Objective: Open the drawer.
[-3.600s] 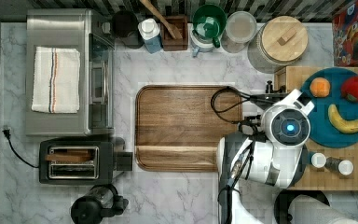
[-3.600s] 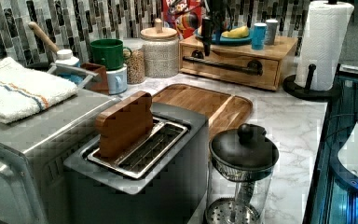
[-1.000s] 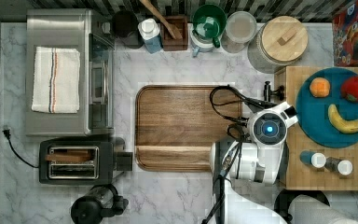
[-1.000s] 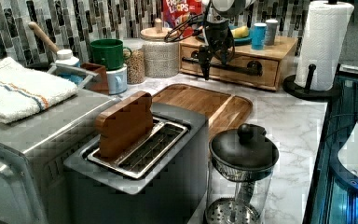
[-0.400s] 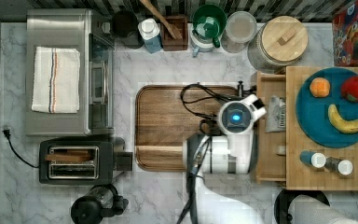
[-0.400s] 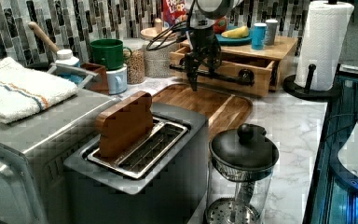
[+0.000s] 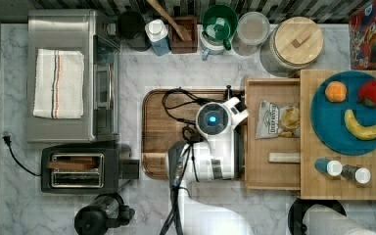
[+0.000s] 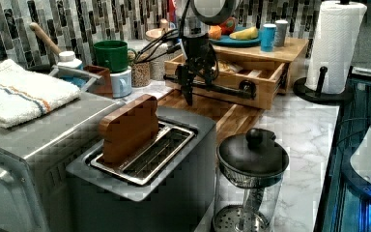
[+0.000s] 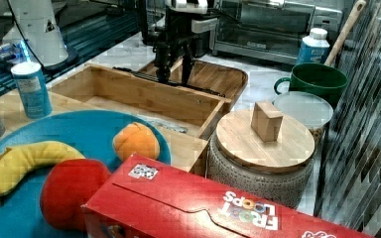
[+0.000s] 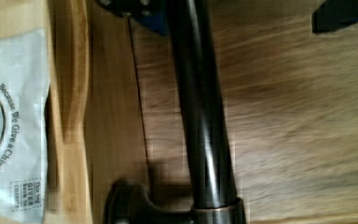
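The light wooden drawer (image 7: 274, 172) stands pulled far out over the counter, with a chip bag (image 7: 276, 119) lying inside. Its long black bar handle (image 10: 200, 116) runs across the drawer front (image 8: 232, 98). My gripper (image 8: 196, 86) hangs over the handle, open, with one finger on each side of the bar. In the wrist view one fingertip (image 10: 140, 11) sits close against the bar, while the other (image 10: 340, 14) stands well clear of it. The right view shows the gripper (image 9: 174, 67) astride the handle at the drawer's (image 9: 144, 96) front edge.
The dark cutting board (image 7: 166, 132) lies under my arm. Fruit on a blue plate (image 7: 323, 125) and two shakers sit atop the drawer's box. A toaster (image 7: 78, 169), toaster oven (image 7: 61, 73), French press (image 8: 251, 169), paper towel roll (image 8: 335, 43) and lidded jar (image 7: 293, 44) ring the counter.
The drawer was closed at first. It has slid out toward the top view's left with my gripper on the handle, and has come out further in the last half second.
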